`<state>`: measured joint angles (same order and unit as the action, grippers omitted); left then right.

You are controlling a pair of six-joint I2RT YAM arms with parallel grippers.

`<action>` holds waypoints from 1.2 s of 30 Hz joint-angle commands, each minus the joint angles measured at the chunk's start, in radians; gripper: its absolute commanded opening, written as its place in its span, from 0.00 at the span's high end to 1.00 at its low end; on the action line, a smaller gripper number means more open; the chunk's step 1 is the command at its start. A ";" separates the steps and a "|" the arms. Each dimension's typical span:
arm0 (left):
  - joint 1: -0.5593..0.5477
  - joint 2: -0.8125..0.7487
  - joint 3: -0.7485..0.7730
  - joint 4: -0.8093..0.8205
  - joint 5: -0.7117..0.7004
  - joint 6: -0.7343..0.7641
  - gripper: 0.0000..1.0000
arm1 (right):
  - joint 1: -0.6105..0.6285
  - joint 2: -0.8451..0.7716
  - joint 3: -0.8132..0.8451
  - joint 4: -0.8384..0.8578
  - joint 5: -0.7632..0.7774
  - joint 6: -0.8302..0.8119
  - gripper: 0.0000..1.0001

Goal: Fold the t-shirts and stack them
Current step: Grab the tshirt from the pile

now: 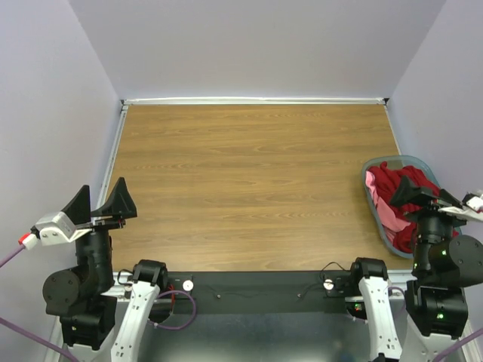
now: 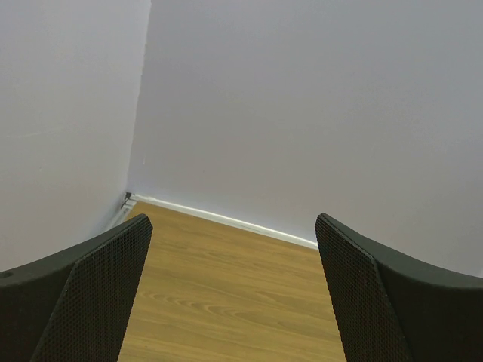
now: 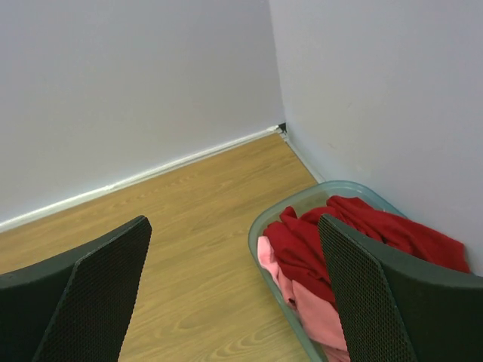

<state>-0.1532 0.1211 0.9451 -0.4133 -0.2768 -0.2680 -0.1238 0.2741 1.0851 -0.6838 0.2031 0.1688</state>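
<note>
Red and pink t-shirts lie tangled in the basket at the right edge of the frame, and with the left gripper and the right gripper both wide open and empty, a careless grab may lift two shirts together.

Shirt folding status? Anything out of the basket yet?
Done: nothing; the table shows no folded shirt. In hand: nothing; left tool and right tool open, empty. Left: everything; the dark red shirt and pink shirt lie crumpled in the basket.
</note>
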 commanded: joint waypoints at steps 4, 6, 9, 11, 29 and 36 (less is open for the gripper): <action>-0.006 0.023 -0.011 -0.010 0.004 -0.025 0.02 | 0.007 0.172 -0.044 -0.028 -0.005 -0.006 0.00; -0.006 0.025 -0.008 -0.009 0.016 -0.027 0.02 | 0.007 0.227 -0.034 -0.030 0.002 0.011 0.00; -0.006 0.031 -0.003 -0.016 0.059 -0.025 0.02 | 0.007 0.344 -0.022 -0.028 0.090 0.101 0.00; -0.006 0.040 0.003 -0.028 0.080 -0.027 0.02 | 0.007 0.422 -0.001 -0.030 0.119 0.124 0.00; -0.006 0.031 0.047 -0.047 0.154 0.027 0.02 | -0.134 1.195 0.032 0.130 0.200 0.163 0.14; -0.006 0.043 0.052 -0.044 0.172 0.026 0.02 | -0.194 1.275 0.022 0.191 0.190 0.144 0.28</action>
<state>-0.1532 0.1474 0.9745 -0.4526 -0.1410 -0.2535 -0.2890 1.5211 1.1007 -0.5522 0.4026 0.3130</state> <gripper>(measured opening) 0.979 0.764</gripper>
